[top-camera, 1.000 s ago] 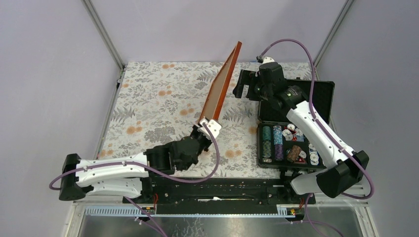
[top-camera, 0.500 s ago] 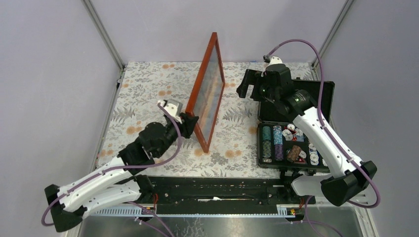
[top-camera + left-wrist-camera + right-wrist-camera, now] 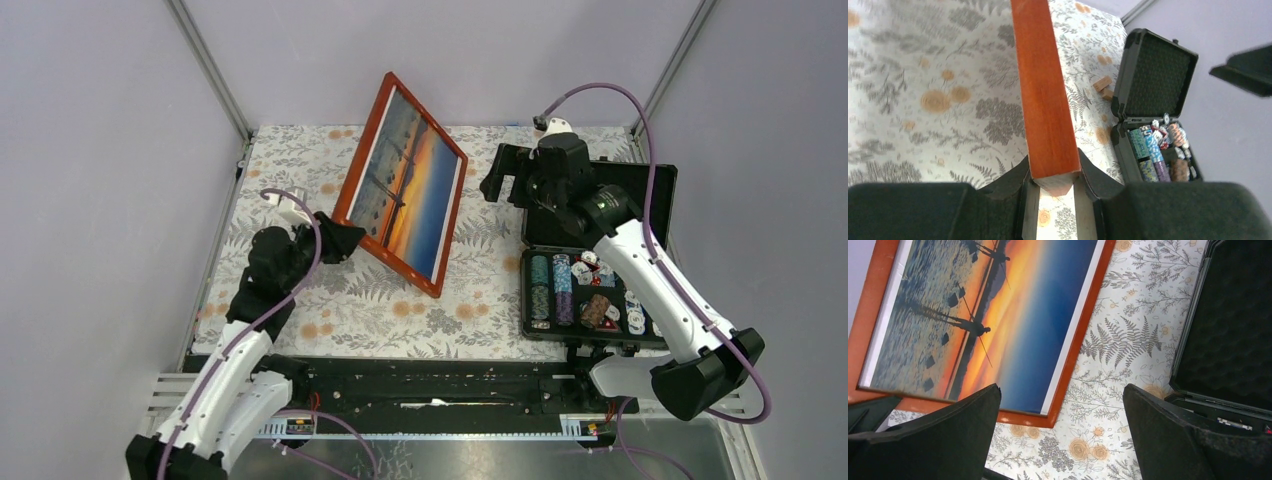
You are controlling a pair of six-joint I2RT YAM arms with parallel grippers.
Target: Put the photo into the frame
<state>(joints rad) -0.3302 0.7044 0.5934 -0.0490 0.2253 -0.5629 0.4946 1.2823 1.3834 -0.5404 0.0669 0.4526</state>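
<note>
The photo (image 3: 410, 180), people by the water at sunset with orange and blue sky, sits inside the orange-brown wooden frame (image 3: 388, 258). The frame is held tilted above the floral cloth with the picture facing up and to the right. My left gripper (image 3: 335, 238) is shut on its lower left edge. In the left wrist view the frame's side rail (image 3: 1040, 90) runs away from the left gripper (image 3: 1052, 170), pinched between both fingers. My right gripper (image 3: 500, 172) hovers open to the frame's right. Under the right gripper (image 3: 1060, 435) lies the floral cloth.
An open black case (image 3: 640, 200) with rows of poker chips (image 3: 565, 290) lies at the right of the floral cloth (image 3: 290, 180). Its foam-lined lid (image 3: 1233, 325) is close beside my right gripper. Two small wooden blocks (image 3: 1103, 86) lie on the cloth near the case.
My left arm has swung to the left and turned the frame over, from its brown back through edge-on to picture side up. The right gripper has barely moved.
</note>
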